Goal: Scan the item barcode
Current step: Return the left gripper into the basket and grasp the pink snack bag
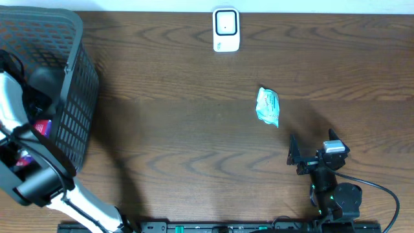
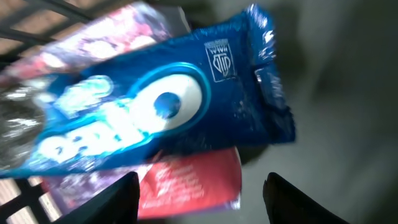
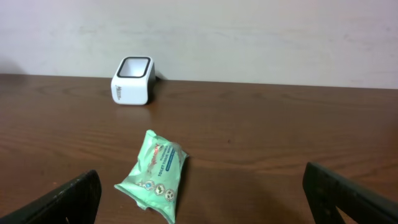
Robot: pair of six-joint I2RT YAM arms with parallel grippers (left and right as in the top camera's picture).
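The left claw (image 2: pixel 202 202) hangs spread over a blue packet (image 2: pixel 155 118) in the basket (image 1: pixel 81 116), seemingly choosing; the right claw (image 3: pixel 202 196) sits spread, facing the scanner (image 1: pixel 226 30).

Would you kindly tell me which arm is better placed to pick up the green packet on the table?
Right. The right claw is open and faces the green packet, with the scanner beyond it. The left claw is down in the basket, over a blue packet.

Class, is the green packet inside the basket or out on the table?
Out: the green packet lies on the table, well apart from the basket.
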